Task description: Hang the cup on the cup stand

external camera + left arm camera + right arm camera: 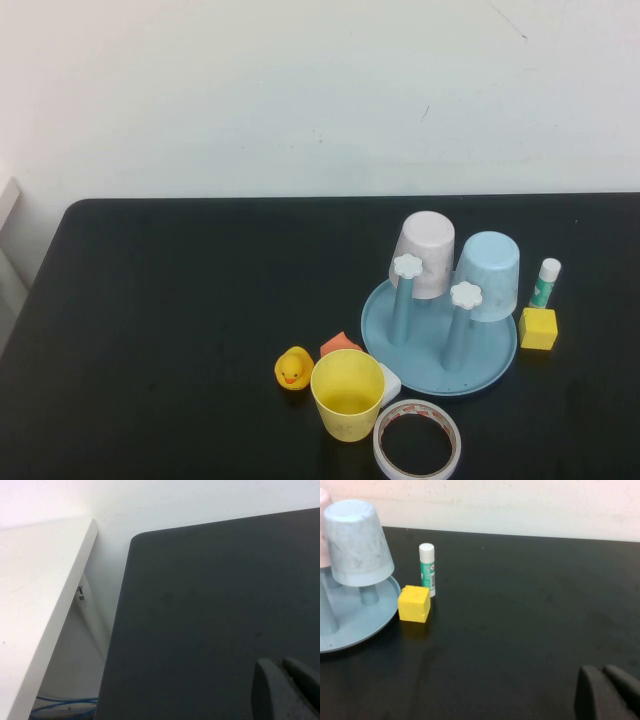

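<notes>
The yellow cup [347,394] stands upright, mouth up, near the table's front edge, just left of the cup stand [440,345]. The stand's light blue base carries two free pegs with white flower caps [408,266] at its front. A pale pink cup [424,253] and a light blue cup [489,275] hang upside down on its rear pegs. The stand also shows in the right wrist view [350,622]. Neither arm shows in the high view. My left gripper [282,667] is shut over bare table near its left corner. My right gripper [602,672] is shut and empty, right of the stand.
A yellow rubber duck [293,368], an orange block [340,344] and a small white object sit beside the yellow cup. A white tape roll [417,440] lies at the front edge. A yellow cube [537,328] and a glue stick [545,283] stand right of the stand.
</notes>
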